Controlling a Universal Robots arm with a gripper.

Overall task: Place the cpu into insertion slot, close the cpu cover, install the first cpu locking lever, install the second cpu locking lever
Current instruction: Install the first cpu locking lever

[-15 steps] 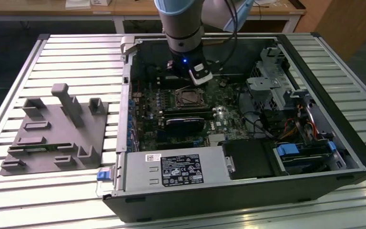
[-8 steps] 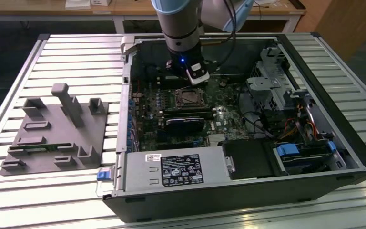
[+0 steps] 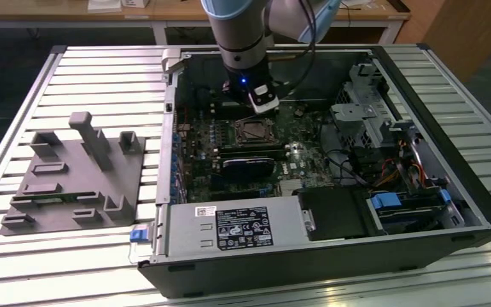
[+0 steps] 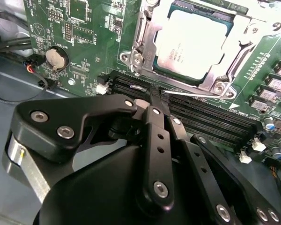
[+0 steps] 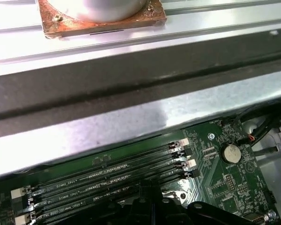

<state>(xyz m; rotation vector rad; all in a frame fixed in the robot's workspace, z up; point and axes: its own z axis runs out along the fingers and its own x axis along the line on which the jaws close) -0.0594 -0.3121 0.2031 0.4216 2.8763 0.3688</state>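
Note:
The cpu (image 4: 192, 44), a pale silvery square, lies in the insertion slot (image 3: 253, 131) on the green motherboard. The cpu cover (image 4: 147, 44), a silvery metal frame, lies flat around the chip's edges. My gripper (image 4: 155, 96) hovers just beside the socket, over the black memory slots (image 4: 201, 119). Its black fingers are pressed together with nothing between them. In the exterior view the gripper (image 3: 261, 109) hangs inside the open computer case, just behind the socket. The fingertips (image 5: 152, 199) also show in the first wrist view above the memory slots (image 5: 107, 173).
A coin battery (image 4: 56, 57) and loose cables sit near the socket. The power supply (image 3: 233, 227) and drive cage (image 3: 408, 204) fill the case's front. The case wall (image 5: 131, 75) stands close behind the memory slots. A grey fixture (image 3: 75, 176) rests on the slatted table at the exterior view's left.

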